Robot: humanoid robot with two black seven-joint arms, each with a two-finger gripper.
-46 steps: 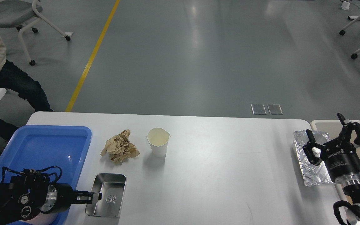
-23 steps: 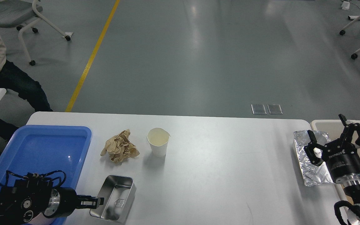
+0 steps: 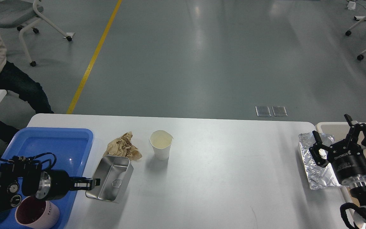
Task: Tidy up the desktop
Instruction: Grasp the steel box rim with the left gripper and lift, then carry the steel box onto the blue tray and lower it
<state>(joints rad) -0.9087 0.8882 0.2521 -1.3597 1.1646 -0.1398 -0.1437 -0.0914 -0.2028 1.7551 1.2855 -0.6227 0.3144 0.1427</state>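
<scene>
1. Across the lower half of the view lies one white desktop.
2. On its left end sits one blue tray holding one pink mug.
3. One steel tin hangs tilted, its left rim pinched by the left gripper.
4. One crumpled brown paper and one paper cup stand behind.
5. At right, one foil tray lies beside one beige bin; the right gripper hovers, fingers spread.
</scene>
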